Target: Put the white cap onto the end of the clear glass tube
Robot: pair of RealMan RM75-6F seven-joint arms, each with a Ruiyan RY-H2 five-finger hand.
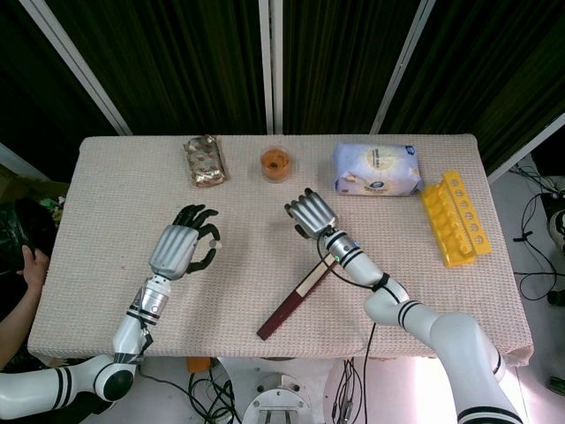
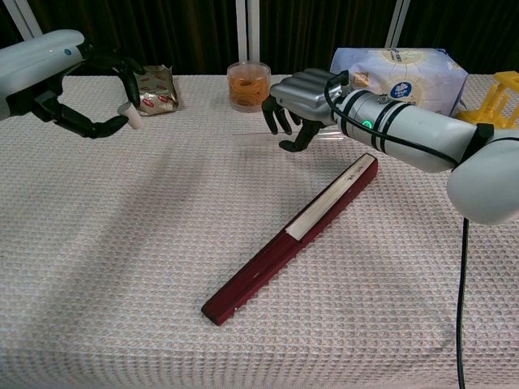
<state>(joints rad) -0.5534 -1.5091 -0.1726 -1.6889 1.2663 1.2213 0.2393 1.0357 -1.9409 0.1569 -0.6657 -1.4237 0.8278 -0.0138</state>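
Note:
My left hand (image 1: 181, 247) (image 2: 61, 77) hovers over the left part of the table and pinches the small white cap (image 2: 131, 121) (image 1: 217, 245) between thumb and a fingertip. My right hand (image 1: 309, 212) (image 2: 304, 93) is at the table's middle, fingers curled down around the clear glass tube (image 2: 255, 138). The tube lies roughly level, and its faint end sticks out to the left of the fingers, towards the cap. A wide gap separates cap and tube end. In the head view the tube is barely visible.
A long dark red box (image 1: 296, 300) (image 2: 292, 235) lies diagonally just in front of my right hand. Along the back stand a snack packet (image 1: 204, 161), a cup of orange rings (image 1: 275, 163), a tissue pack (image 1: 378, 170) and a yellow rack (image 1: 455, 218). A person's hand (image 1: 31, 265) shows at the left edge.

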